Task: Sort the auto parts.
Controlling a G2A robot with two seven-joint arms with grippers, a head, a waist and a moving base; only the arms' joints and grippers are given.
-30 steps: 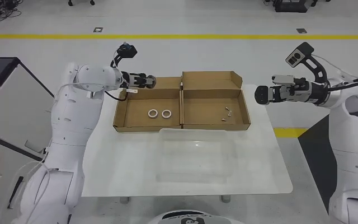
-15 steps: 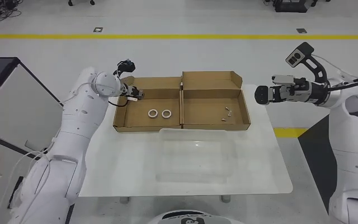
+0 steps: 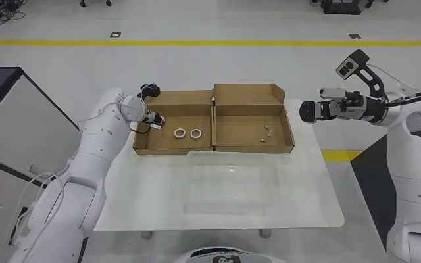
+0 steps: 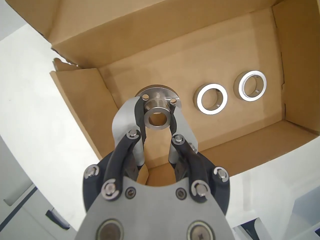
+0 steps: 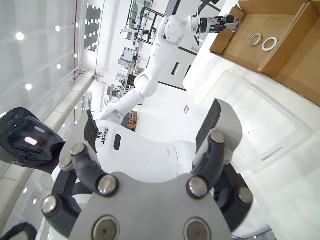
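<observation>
The left jaws were clenched on a metal hub [image 4: 156, 119], pinching its short neck from both sides. The hub's wide rim stuck out past the jaw tips, and its hole pointed back along the jaws, toward the wrist. So its long line ran the same way as the jaws, down toward the floor of the left box [image 3: 172, 150].

From above, the hub [image 3: 160, 121] was at the 9 o'clock end of that box, close to the side wall. Two rings [image 3: 187, 133] lay flat on the box floor at about 4 o'clock from the hub, near it but not touching. I could not tell if the hub's rim was touching the cardboard.

The right jaws were released and held nothing. They were past the 3 o'clock edge of the worktop [image 3: 316, 191], well away from both boxes. The right box [image 3: 253, 92] held some small bolts [image 3: 266, 131].

It looked like the hub only needed letting go. The left arm was the near one, and the rings were safely off to the side.
</observation>
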